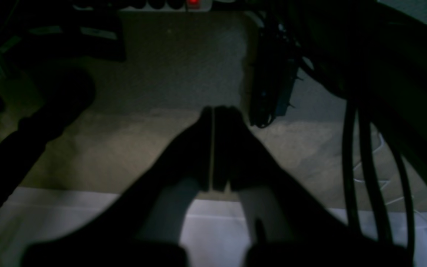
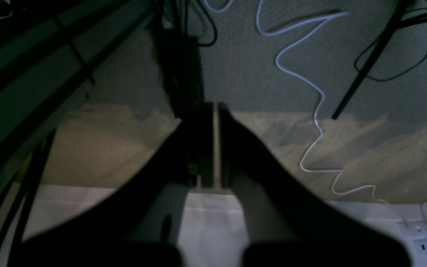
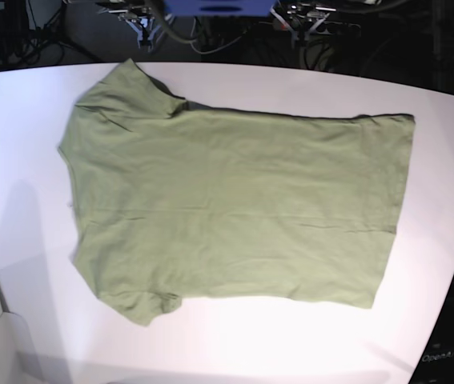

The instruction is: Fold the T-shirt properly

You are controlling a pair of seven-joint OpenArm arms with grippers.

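Note:
The olive-green T-shirt lies spread flat on the white table in the base view, with its sleeves and neck to the left and its hem to the right. It does not show in either wrist view. My left gripper is shut, its dark fingers pressed together with nothing between them, out past the table's edge above the floor. My right gripper is shut and empty in the same way. Both stand well back from the shirt.
Arm hardware and cables crowd the far edge of the table. Below the grippers is carpeted floor with a white cable, black cables and a power strip with a red light. The white wall shows under the left fingers.

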